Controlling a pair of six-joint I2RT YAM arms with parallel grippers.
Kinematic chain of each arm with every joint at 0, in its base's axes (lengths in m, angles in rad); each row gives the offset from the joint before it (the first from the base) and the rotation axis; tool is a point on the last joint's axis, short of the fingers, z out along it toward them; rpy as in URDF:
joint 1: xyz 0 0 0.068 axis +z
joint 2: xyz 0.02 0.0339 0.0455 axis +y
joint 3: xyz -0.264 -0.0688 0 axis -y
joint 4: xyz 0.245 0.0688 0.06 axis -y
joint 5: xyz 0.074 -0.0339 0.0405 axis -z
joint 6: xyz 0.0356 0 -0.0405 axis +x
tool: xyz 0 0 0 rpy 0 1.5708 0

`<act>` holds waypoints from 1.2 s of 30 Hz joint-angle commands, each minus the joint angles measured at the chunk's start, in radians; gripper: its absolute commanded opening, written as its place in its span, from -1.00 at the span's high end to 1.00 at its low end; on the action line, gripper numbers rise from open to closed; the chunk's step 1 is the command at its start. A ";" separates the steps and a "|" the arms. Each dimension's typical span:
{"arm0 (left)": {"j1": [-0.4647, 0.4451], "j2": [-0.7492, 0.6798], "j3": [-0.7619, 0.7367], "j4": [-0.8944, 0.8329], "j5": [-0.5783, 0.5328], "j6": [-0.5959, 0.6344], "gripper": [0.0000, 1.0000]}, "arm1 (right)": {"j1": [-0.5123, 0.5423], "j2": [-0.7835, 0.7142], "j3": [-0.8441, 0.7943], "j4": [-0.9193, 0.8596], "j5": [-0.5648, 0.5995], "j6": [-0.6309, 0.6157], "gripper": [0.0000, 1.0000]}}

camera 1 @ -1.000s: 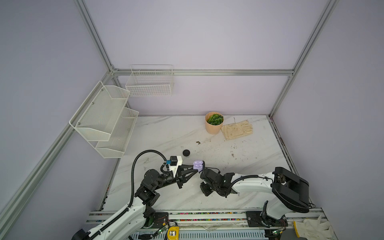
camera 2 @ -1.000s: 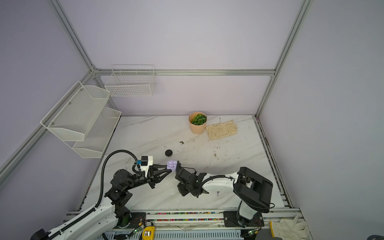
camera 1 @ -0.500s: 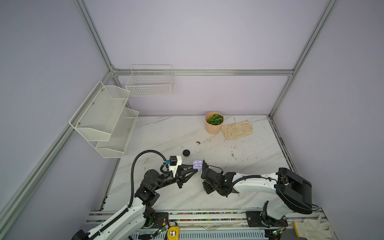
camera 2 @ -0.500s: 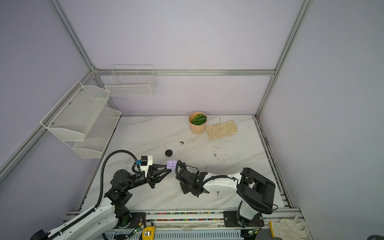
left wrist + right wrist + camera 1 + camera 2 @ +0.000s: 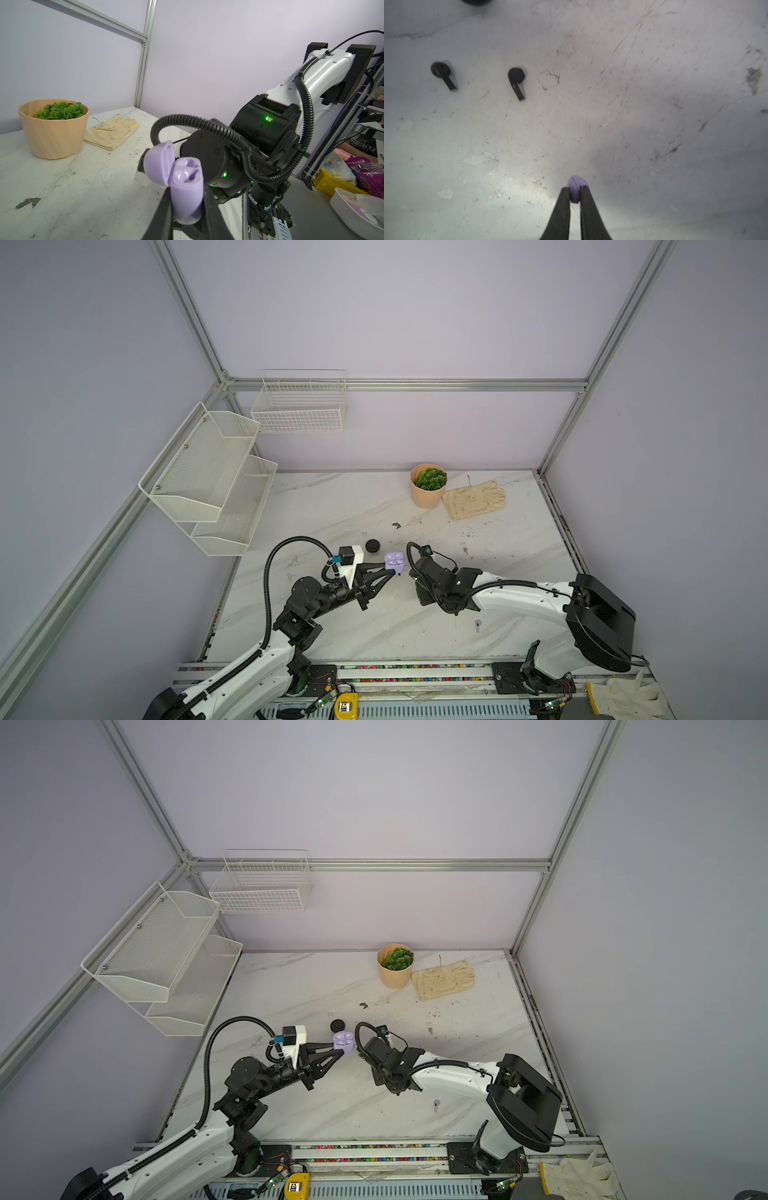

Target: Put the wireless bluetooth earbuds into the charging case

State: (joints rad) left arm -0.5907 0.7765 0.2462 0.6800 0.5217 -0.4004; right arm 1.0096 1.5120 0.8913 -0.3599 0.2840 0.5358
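Lilac earbud (image 5: 576, 182): right gripper (image 5: 575, 192) pinching it, jaws nearly touching, low near table (image 5: 654, 104). Charging case (image 5: 185, 176): just left, left gripper (image 5: 186, 193) clamping body, lid (image 5: 158, 162) gaping. Judged best: lifting earbud clear of table.

The scuffed marble worktop (image 5: 332, 510) carries a potted plant (image 5: 427, 489), a glove (image 5: 473, 499) just beside it, a black case (image 5: 372, 546), two black earbuds (image 5: 443, 72) (image 5: 517, 80) and, seemingly, a pale earbud (image 5: 478, 625).

Two black earbuds (image 5: 444, 73), two lilac earbuds (image 5: 576, 187), two cases (image 5: 186, 187), one pot (image 5: 427, 495).
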 commanded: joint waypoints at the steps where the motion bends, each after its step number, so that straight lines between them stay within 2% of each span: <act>1: -0.005 0.037 -0.013 0.100 -0.023 0.012 1.00 | -0.023 -0.059 0.046 -0.058 0.049 -0.037 0.71; 8: -0.004 0.078 -0.015 0.138 -0.021 0.004 1.00 | -0.046 -0.006 0.044 -0.060 -0.006 -0.015 0.75; 16: -0.004 0.054 -0.044 0.129 -0.054 -0.003 1.00 | -0.049 0.087 0.072 -0.105 -0.049 0.181 0.75; 26: -0.004 0.043 -0.053 0.101 -0.114 0.034 1.00 | -0.073 0.121 0.102 -0.103 -0.027 0.190 0.75; 32: -0.004 0.129 -0.025 0.136 -0.121 0.064 1.00 | -0.092 0.112 0.125 -0.110 -0.013 0.214 0.75; 36: -0.005 0.198 -0.025 0.234 -0.117 0.081 1.00 | -0.107 0.072 0.146 -0.136 0.001 0.222 0.75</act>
State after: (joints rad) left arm -0.5915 0.9554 0.2237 0.7910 0.4129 -0.3561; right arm 0.9138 1.6260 1.0084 -0.4465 0.2504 0.7254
